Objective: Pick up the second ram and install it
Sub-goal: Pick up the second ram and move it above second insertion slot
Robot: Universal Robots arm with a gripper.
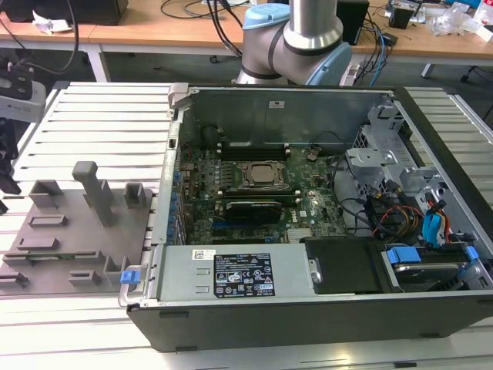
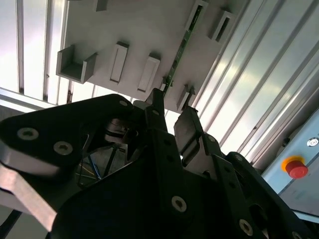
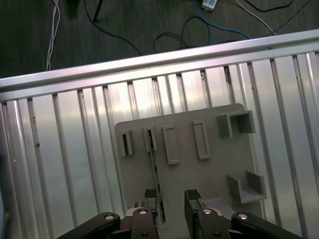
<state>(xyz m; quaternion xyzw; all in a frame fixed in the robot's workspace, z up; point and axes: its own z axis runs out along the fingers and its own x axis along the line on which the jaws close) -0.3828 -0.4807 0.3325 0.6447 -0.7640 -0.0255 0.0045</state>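
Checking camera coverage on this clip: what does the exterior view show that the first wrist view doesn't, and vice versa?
Exterior view: the open computer case with its motherboard. First wrist view: the second ram standing on edge between the open tool's fingers, close to one. Both: the grey holder plate on the ribbed table.

Arm log. In the exterior view my silver-tubed arm with pale blue joint caps [image 1: 306, 35] rises at 12 o'clock. Its grey and black wrist end [image 1: 14, 96] sits far out at 9 o'clock, at the frame's edge. My black two-finger gripper with bolted linkage bars [image 3: 172, 209] points straight down. Both wrist views show the flat black fingers [image 2: 185, 124] parted with a clear gap between them, parallel, clamping nothing.
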